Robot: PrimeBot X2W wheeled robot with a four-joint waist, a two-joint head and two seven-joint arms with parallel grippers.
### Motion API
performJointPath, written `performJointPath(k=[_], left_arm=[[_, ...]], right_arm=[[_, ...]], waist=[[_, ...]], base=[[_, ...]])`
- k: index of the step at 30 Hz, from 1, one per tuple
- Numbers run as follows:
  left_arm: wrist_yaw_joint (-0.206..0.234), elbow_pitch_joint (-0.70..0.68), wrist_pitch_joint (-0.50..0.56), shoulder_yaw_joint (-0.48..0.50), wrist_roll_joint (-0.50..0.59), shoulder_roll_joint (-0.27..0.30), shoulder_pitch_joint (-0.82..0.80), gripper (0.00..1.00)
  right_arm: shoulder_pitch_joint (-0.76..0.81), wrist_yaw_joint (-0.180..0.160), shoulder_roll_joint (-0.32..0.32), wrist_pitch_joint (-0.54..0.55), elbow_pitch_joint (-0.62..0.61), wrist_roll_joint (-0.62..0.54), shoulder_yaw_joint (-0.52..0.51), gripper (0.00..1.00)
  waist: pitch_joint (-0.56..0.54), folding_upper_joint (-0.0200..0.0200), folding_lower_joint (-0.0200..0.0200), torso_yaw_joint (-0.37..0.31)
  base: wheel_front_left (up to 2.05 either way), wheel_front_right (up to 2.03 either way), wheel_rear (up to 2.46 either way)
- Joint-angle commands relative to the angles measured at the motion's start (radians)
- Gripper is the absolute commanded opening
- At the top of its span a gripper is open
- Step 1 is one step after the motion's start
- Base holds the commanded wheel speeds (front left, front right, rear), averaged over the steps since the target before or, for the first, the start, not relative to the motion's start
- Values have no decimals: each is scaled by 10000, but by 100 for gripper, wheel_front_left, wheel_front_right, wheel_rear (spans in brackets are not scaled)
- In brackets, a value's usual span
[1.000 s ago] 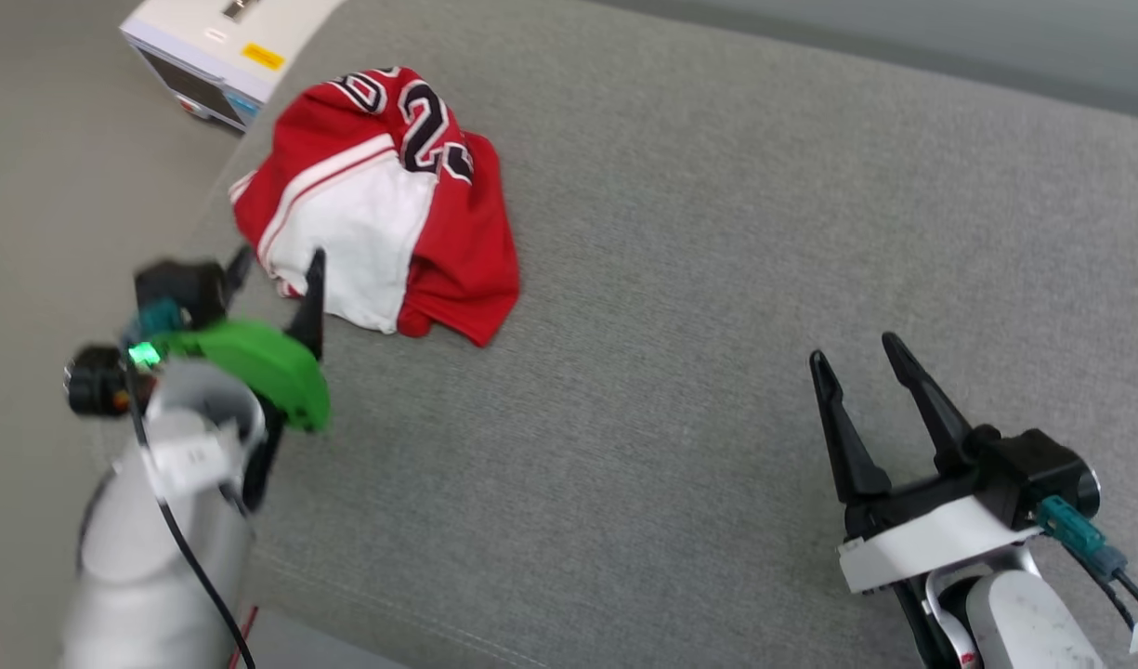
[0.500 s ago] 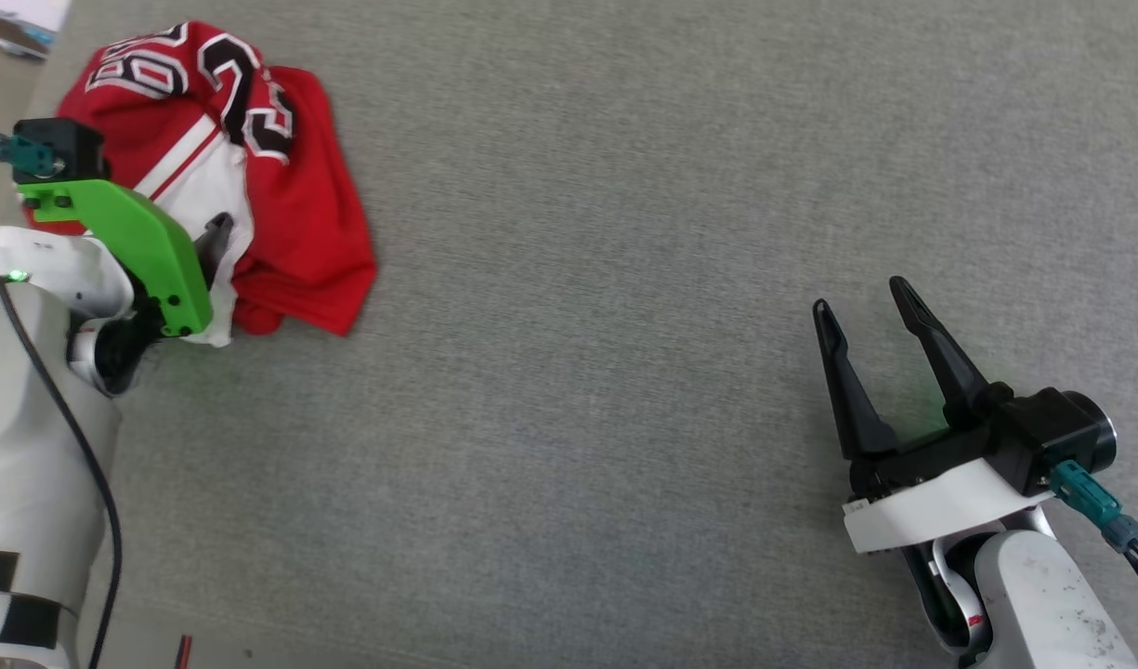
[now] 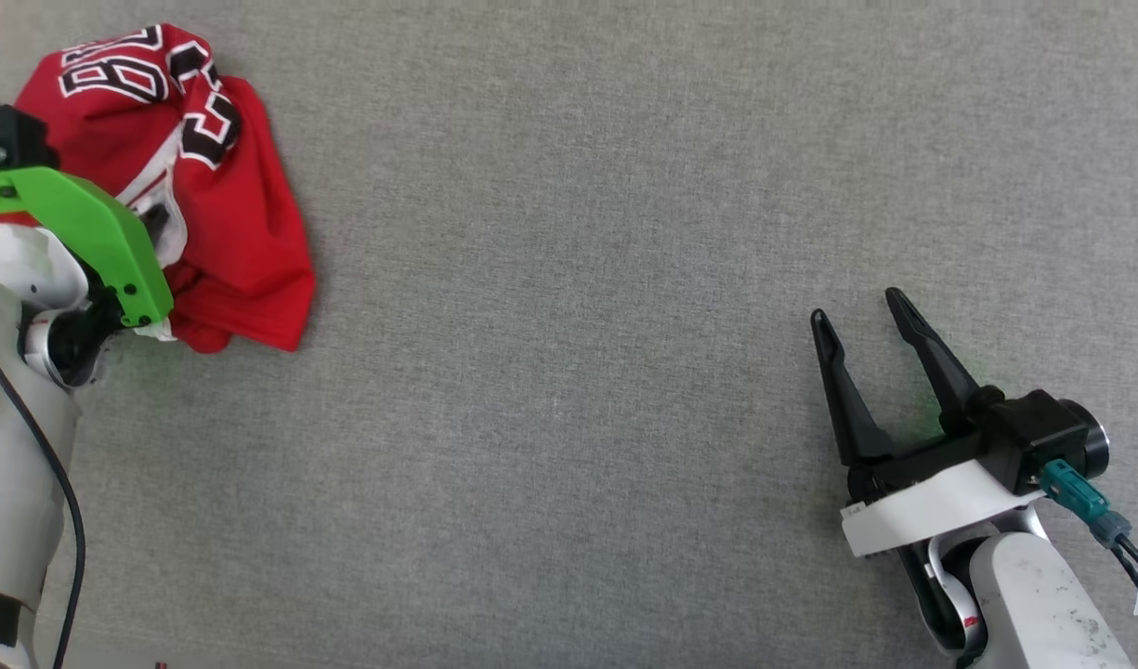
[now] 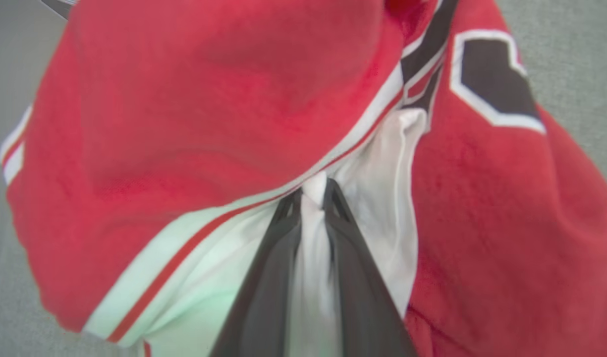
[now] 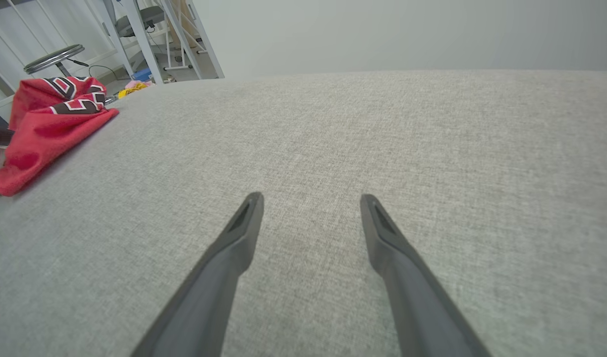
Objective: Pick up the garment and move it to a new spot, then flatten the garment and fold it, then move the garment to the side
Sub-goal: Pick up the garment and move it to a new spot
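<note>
Garment (image 3: pixel 243 232) lies bunched at left end of grey cushion (image 3: pixel 624 279). L gripper (image 4: pixel 314 191) pinches a white sleeve fold; R gripper (image 3: pixel 855 305) spread, well apart. Soft, light, floppy fabric: prob drapes & trails when lifted. Striped trim seam looks the firmest hold.

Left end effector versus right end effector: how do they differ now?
Left end effector pinches a white fold of the garment; right end effector is open and empty. Left sits at the garment; right is over the bare grey surface, well apart from it. Both have two long dark fingers.
</note>
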Motion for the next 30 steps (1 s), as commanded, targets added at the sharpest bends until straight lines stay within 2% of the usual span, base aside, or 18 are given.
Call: performJointPath(k=[1, 8, 15, 21, 30], left_arm=[[-30, 137, -76, -183, 12, -49, 341, 0], [-30, -416, -1737, -553, 177, 314, 92, 0], [-30, -1569, -2754, -1022, 558, 469, -40, 0], [26, -2892, -3010, -1408, 821, 222, 112, 0], [335, -4849, -2886, -1959, 869, -719, 234, 0]], right_arm=[[-11, -7, 1, -49, 69, -23, 4, 100], [398, -7, 179, -56, 403, 147, -87, 100], [1014, -7, 422, -57, 568, 298, -441, 100], [1427, -7, 576, -58, 574, 325, -755, 100], [1698, -7, 715, -58, 475, 266, -1075, 100]], waist=[[-494, -1, -1, 223], [-1828, -1, -1, 385], [-3133, -1, -1, 333], [-3942, -1, -1, 7], [-4463, -1, -1, -974]], base=[[0, 0, 0], [0, 0, 0], [0, 0, 0], [0, 0, 0], [0, 0, 0]])
